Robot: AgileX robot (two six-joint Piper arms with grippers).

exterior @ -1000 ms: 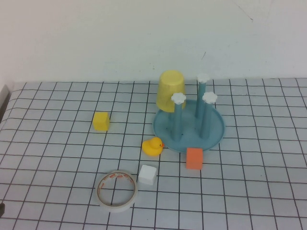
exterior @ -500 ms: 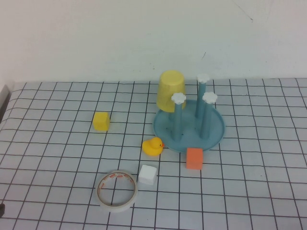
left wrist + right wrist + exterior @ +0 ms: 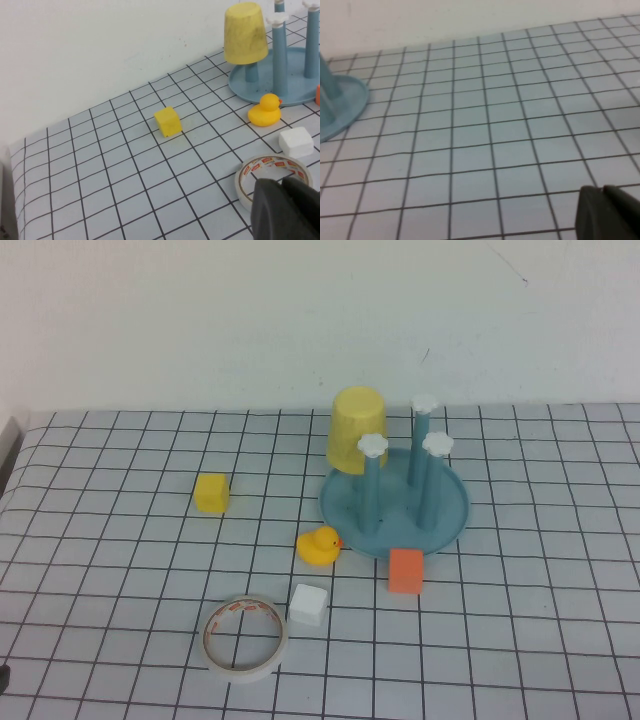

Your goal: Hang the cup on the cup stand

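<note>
The pale-yellow cup (image 3: 357, 430) sits upside down over the back-left post of the blue cup stand (image 3: 450, 518); it also shows in the left wrist view (image 3: 244, 33), capping a post above the stand's dish (image 3: 240, 82). Three other posts with white flower caps stand bare. Neither gripper shows in the high view. My left gripper (image 3: 283, 187) is shut and empty, high over the table near the tape roll. My right gripper (image 3: 603, 191) is shut and empty over bare grid, right of the stand's rim (image 3: 350, 107).
A small yellow cube (image 3: 211, 492), a yellow rubber duck (image 3: 318, 545), a white cube (image 3: 308, 604), an orange cube (image 3: 405, 570) and a tape roll (image 3: 245, 636) lie on the grid-patterned table left of and in front of the stand. A white wall runs behind.
</note>
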